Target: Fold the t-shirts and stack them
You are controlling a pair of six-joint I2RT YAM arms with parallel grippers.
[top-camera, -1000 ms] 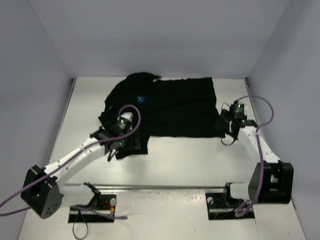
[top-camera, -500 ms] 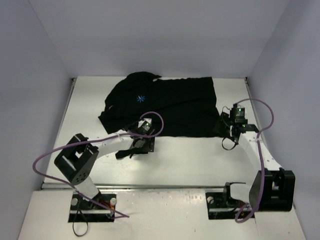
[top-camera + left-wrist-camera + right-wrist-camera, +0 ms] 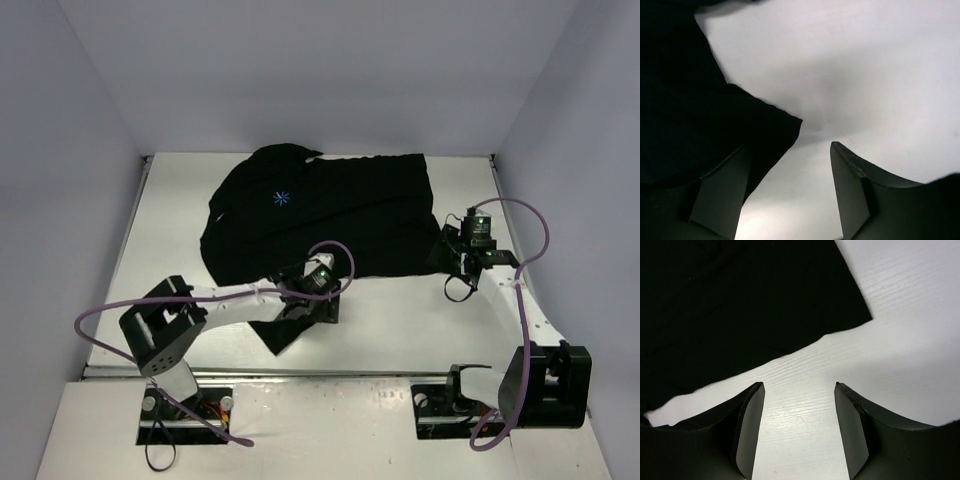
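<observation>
Black t-shirt (image 3: 340, 215) lies spread across the far middle of the white worktop (image 3: 400, 320), light-blue logo (image 3: 281, 197) facing up. One dark flap trails off the near-left edge toward the arm bases. Left hand (image 3: 318, 300) sits low at that flap. In the left wrist view the left hand (image 3: 788, 150) has its fingers apart, and a cloth corner (image 3: 775, 125) drapes against the left finger (image 3: 722, 195), not pinched. Right hand (image 3: 447, 260) is at the shirt's near-right corner. In the right wrist view the right hand (image 3: 798, 386) has its fingers spread over bare worktop, with the shirt's hem (image 3: 740, 305) just beyond the tips, not touching.
</observation>
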